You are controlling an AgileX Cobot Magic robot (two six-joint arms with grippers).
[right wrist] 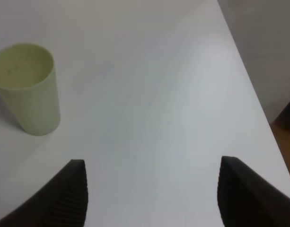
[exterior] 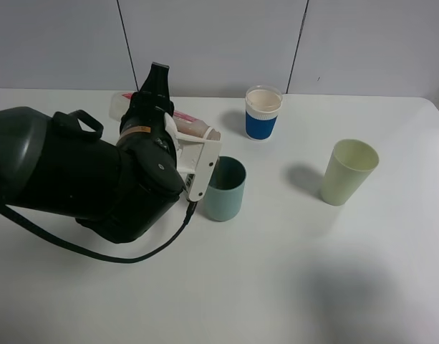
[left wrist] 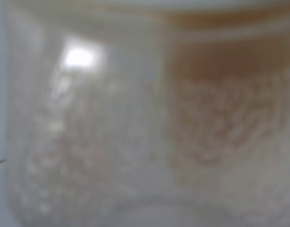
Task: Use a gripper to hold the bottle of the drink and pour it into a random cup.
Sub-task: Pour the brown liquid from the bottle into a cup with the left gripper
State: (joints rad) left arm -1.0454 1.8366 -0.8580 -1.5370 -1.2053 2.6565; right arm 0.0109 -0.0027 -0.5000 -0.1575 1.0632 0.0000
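My left gripper (exterior: 157,87) is shut on the bottle (exterior: 190,126), which it holds tipped on its side. The bottle's cream neck points right, just above the back left rim of the teal cup (exterior: 225,190). No stream shows in the exterior high view. The left wrist view is filled by a blurred close-up of the clear bottle (left wrist: 111,132), with the brown drink (left wrist: 220,61) in one part of it. My right gripper (right wrist: 152,194) is open and empty above the bare table, near the pale yellow-green cup (right wrist: 26,87).
A blue-banded white cup (exterior: 263,112) stands at the back. The pale yellow-green cup (exterior: 348,171) stands to the right. The bulky left arm (exterior: 76,172) and its cable (exterior: 97,252) cover the table's left. The table's right edge (right wrist: 251,94) runs close to my right gripper.
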